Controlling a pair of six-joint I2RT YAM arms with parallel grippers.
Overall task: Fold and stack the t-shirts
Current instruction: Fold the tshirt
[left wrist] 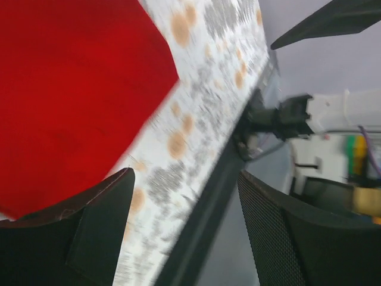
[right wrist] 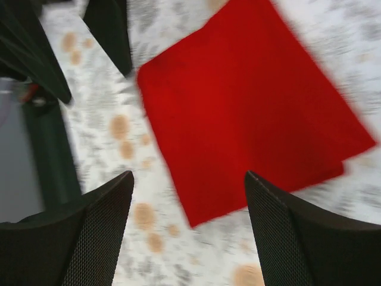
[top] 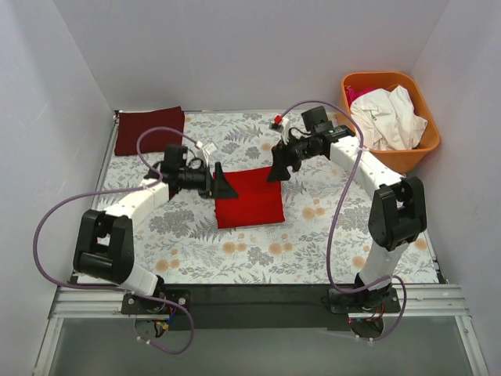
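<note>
Left gripper (left wrist: 184, 174) wide | right gripper (right wrist: 188, 174) wide | red t-shirt (top: 249, 197) folded | top-only: maroon t-shirt (top: 149, 130)

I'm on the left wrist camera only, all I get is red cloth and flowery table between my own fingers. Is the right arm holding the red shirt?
Observer: No. The right gripper stands open above the far right corner of the red t-shirt, with nothing between its fingers.
Operator: Where's the stack to put it on?
Observer: One folded maroon t-shirt lies in the far left corner of the table, apart from the red one.
Operator: Any shirts not folded yet?
Observer: A white t-shirt lies crumpled in the orange tub at the far right.
</note>
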